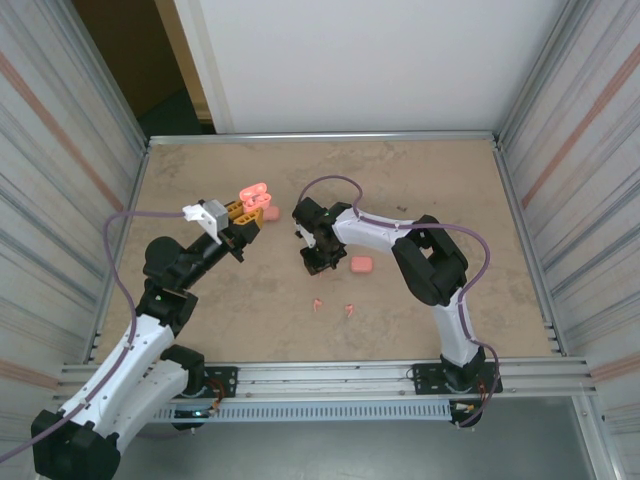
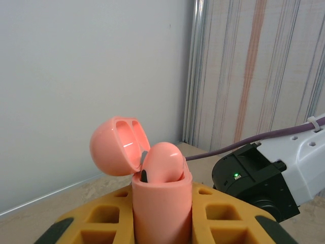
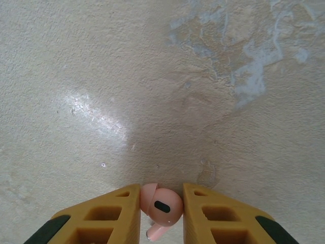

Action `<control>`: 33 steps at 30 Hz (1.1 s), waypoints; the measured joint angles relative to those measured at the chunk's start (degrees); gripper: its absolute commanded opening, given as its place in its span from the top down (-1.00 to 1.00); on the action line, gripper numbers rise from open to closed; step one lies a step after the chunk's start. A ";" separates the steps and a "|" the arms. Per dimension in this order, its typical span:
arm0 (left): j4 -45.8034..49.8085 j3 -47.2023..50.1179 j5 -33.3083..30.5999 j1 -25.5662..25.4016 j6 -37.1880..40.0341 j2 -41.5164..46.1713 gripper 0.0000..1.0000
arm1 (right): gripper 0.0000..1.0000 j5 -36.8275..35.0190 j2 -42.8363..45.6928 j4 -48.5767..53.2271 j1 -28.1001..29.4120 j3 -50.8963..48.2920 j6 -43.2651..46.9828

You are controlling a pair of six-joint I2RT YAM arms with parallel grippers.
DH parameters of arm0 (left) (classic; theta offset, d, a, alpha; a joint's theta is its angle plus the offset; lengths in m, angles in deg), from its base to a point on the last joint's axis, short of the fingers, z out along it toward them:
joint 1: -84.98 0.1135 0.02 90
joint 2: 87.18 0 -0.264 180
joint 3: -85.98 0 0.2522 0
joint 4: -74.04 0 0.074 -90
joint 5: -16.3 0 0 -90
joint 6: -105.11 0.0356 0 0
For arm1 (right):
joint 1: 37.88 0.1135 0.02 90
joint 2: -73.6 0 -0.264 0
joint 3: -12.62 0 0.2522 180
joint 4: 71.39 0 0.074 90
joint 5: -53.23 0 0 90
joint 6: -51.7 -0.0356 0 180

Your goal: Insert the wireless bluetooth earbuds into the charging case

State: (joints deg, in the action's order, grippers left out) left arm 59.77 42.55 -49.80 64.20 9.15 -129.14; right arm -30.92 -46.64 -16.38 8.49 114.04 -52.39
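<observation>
Nearest, two loose earbuds (image 1: 317, 303) are seen on bare surface (image 1: 250, 290), well apart from every edge. At their 12 o'clock an earbud (image 3: 165, 206) is pinched in the nearly closed right pincer (image 3: 161, 188). At 10 o'clock the open charging case (image 2: 161, 213) is clamped in the closed left pincer (image 1: 243, 212); a white wall (image 1: 380, 60) is met beyond.

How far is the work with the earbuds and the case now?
Done: the left claw holds a case with its lid open, and one earbud seems to sit in it. In hand: the right claw pinches a second earbud at the table. Left: bringing it to the open case, then two loose earbuds lying on the table near a closed case.
</observation>
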 measured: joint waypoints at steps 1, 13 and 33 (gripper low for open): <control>-0.02 0.00 0.00 0.00 0.00 0.00 1.00 | 0.55 0.00 0.02 -0.04 0.00 0.00 0.00; -0.35 0.00 0.02 0.00 -0.24 -1.01 1.00 | 0.56 -0.20 5.60 -2.23 -0.31 -2.38 0.20; -6.88 0.02 0.74 0.00 -5.70 -8.52 1.00 | 0.55 -4.52 25.90 -8.92 -4.15 -7.02 4.33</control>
State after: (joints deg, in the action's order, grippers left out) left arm 52.88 42.57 -49.05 64.20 3.45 -137.66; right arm -35.44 -20.74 -25.30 4.33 107.02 -48.06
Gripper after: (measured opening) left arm 0.222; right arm 0.224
